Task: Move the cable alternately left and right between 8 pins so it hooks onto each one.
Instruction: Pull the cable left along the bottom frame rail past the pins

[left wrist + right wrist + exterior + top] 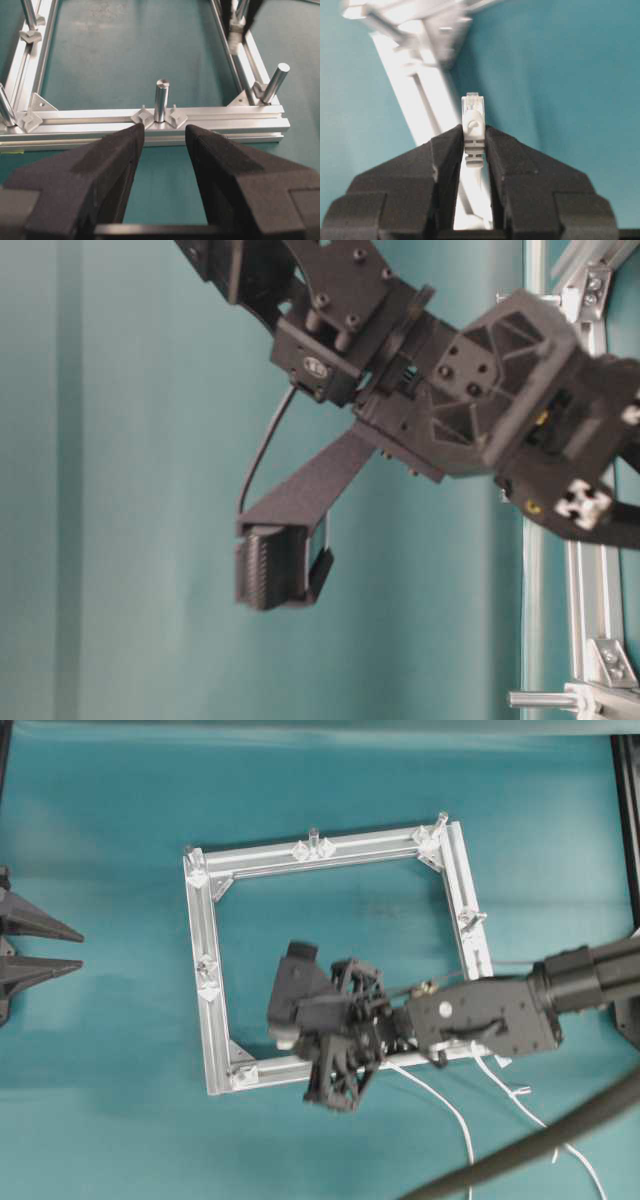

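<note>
No pin looks hooked yet: the right claw [472,145] pinches the cable [440,1095] by its plug above the frame [205,935], the slack trailing off over the desk [100,1100]. The left claw [165,145] waits wide apart. Next, I judge, the plug must swing around a first pin [313,837].
</note>
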`<state>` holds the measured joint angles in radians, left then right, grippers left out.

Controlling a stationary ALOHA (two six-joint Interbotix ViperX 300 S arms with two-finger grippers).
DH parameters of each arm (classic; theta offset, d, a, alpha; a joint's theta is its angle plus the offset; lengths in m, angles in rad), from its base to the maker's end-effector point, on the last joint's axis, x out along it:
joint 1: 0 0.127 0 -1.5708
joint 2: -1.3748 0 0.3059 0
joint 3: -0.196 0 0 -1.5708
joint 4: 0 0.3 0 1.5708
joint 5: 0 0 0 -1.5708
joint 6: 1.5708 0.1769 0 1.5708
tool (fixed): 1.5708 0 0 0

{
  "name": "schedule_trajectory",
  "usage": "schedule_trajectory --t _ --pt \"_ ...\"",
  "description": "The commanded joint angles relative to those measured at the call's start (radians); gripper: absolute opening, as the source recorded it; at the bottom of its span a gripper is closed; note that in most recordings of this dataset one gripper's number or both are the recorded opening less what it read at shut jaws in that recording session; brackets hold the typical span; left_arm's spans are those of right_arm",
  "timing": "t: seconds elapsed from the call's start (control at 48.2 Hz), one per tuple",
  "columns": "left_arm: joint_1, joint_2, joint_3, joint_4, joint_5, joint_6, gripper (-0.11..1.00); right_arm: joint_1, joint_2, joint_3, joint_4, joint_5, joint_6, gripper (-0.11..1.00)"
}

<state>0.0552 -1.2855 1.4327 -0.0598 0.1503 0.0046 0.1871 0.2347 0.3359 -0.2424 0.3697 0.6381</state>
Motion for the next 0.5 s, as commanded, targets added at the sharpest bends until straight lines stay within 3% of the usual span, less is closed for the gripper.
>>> schedule_trajectory --t 0.0,0.27,0.477 --pt "0.005 0.008 -0.009 0.003 -0.009 -0.003 0.51 0.026 -0.008 -0.041 0.000 -0.003 0.005 0.17" --pt "0.005 0.008 -0.009 0.005 -0.011 -0.003 0.51 0.098 0.052 -0.121 0.012 0.049 0.043 0.17" --pt "0.005 0.008 -0.009 0.003 -0.011 -0.005 0.51 0.126 0.095 -0.173 0.008 0.057 0.160 0.17"
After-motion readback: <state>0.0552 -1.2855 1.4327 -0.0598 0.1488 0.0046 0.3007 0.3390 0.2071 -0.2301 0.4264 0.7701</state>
